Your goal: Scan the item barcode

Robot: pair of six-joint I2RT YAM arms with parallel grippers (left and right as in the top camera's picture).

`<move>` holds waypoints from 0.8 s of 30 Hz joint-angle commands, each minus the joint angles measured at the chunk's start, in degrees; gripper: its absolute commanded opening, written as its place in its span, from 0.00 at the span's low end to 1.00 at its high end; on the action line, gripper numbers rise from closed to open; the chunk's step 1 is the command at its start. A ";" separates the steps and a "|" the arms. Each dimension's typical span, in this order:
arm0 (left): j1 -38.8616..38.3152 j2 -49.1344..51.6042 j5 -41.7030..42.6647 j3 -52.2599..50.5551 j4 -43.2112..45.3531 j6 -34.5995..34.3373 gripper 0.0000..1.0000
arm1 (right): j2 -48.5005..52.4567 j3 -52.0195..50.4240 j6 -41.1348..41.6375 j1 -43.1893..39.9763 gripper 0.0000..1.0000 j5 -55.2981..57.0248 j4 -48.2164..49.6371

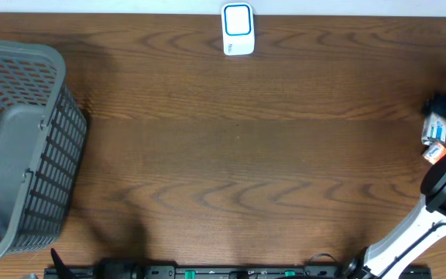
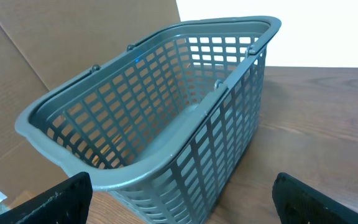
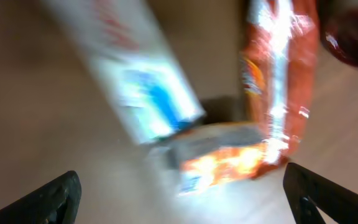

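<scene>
Overhead: wood table [image 1: 231,155], grey mesh basket [image 1: 22,54] at the left edge, white scanner [image 1: 238,29] with a blue outline at the far edge near the middle. Candidate items sit at the far right edge, well apart from the scanner: a white-and-blue box [image 1: 435,128] and, just beside it on the near side, an orange packet [image 1: 434,153]. The right arm [image 1: 416,232] reaches up from the bottom right corner toward them; its end is partly cut off by the frame edge. Right wrist view is heavily motion-blurred: right gripper [image 3: 182,199] has its fingers spread wide at both lower corners, released, nothing clamped between them; box and packet lie just ahead, side by side on the table; can't tell whether they touch. No barcode is readable. Left wrist view: left gripper [image 2: 182,193] is also spread wide and empty, facing the basket, which stands upright with brown cardboard [image 2: 73,37] behind it.
</scene>
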 commanded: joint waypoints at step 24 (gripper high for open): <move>0.28 -0.07 -0.31 0.11 -0.07 -0.11 0.93 | -47.47 8.04 20.52 11.80 0.99 -36.17 14.21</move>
